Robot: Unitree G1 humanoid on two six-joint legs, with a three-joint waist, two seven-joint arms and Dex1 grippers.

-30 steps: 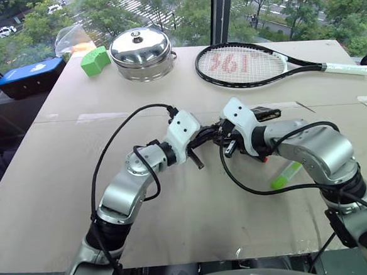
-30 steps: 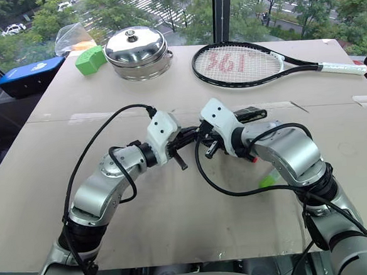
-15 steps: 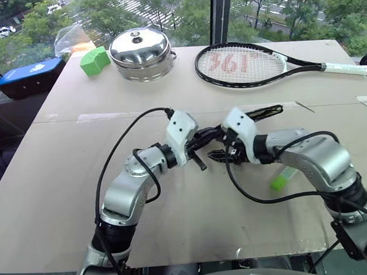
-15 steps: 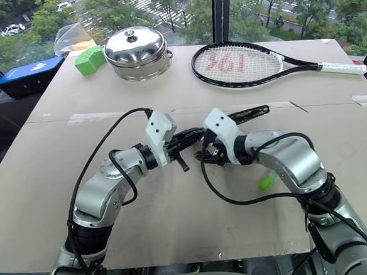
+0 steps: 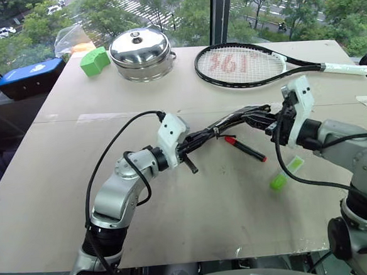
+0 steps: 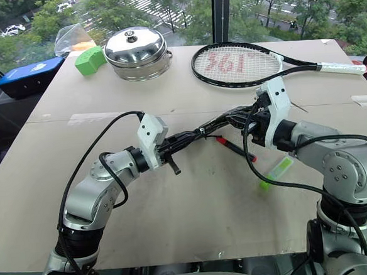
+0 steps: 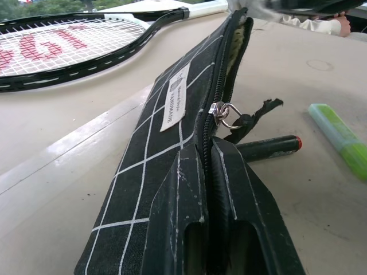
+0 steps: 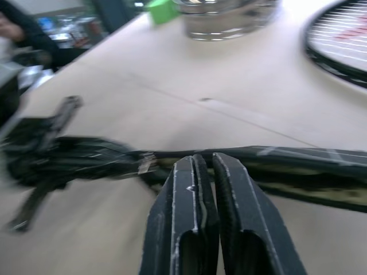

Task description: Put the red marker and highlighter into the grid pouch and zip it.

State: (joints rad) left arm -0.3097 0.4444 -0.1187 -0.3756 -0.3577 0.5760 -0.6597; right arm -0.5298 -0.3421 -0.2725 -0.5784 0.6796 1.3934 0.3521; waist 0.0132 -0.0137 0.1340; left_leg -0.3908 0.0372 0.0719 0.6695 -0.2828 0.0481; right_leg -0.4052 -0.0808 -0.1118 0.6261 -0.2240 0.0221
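One claw is pinching the black white-grid fabric pouch (image 5: 223,123) above the surface (image 5: 195,218): left claw (image 7: 209,172) clamped at one end, right claw (image 8: 207,172) shut beside it, empty. Black red-capped marker (image 5: 245,148) and lime-green highlighter (image 5: 285,172) are lying beneath, loose. Keeping the mouth spread before loading is looking wise.

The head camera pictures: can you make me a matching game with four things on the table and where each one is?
Things:
1. red marker
2. highlighter
3. grid pouch
4. tennis racket

Places:
A. held up above the table between the two arms
B. flat at the far edge, beside the silver pot
C. on the table under the pouch
D. on the table near the robot's right arm

Pairs: 1-C, 2-D, 3-A, 4-B
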